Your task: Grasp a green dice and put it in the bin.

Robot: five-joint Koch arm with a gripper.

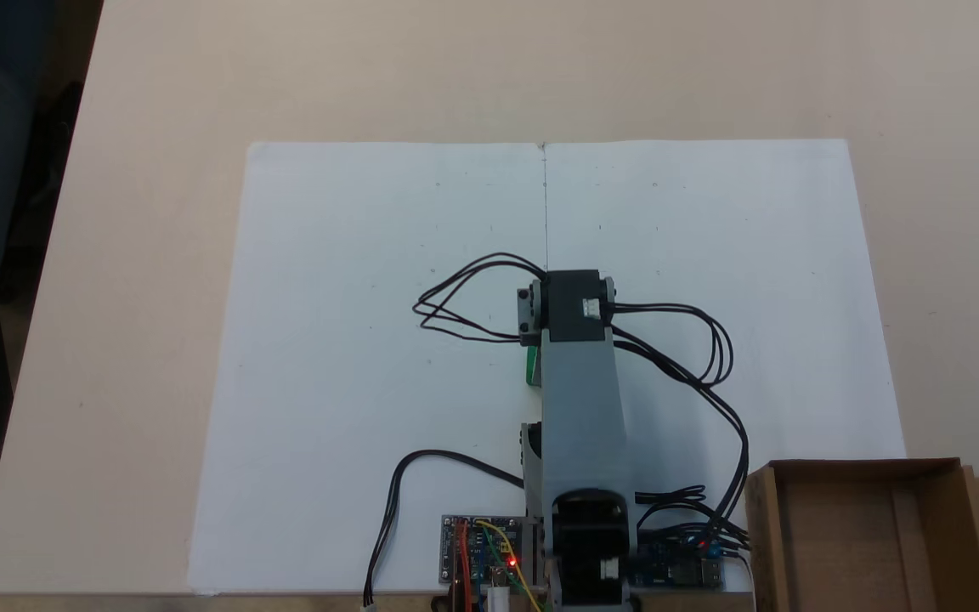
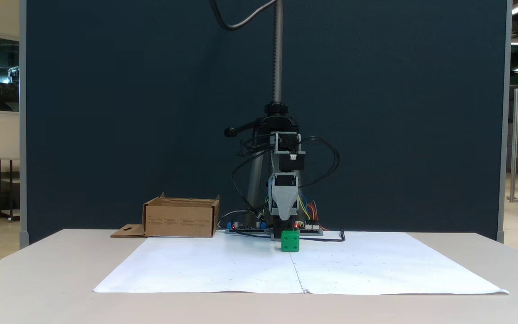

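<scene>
Looking at risk first: green dice [image 2: 290,241] sits on the white paper [image 1: 353,357] directly in front of the folded arm [image 1: 579,382], very close to the base. In the fixed view from above only a thin green sliver [image 1: 532,370] shows at the left edge of the arm; the rest sits under the grey link. My read is that a grasp this near the base forces a steep, tucked reach, so a slightly off descent could put a jaw tip on top of the cube or nudge it sideways across the paper. The dice is small and smooth, so an off-centre pinch could squirt it out. Loose black cables [image 1: 710,340] loop off both sides of the arm; a swing toward the bin could drag them, though I can't say they'd snag.

Bin [image 1: 868,531] is at the lower right corner in the view from above, beside the controller boards [image 1: 485,552], well apart from the dice. Same bin [image 2: 181,218] shows on the left in the front view, open side up, flap lying flat on the table. Low walls mean a high release could bounce the cube out.

Claw: gripper [image 2: 284,216] points down, above and just behind the dice, not touching it as far as I can see. Jaws line up from the front, so I cannot tell how wide they stand. Nothing seen held in them.
</scene>
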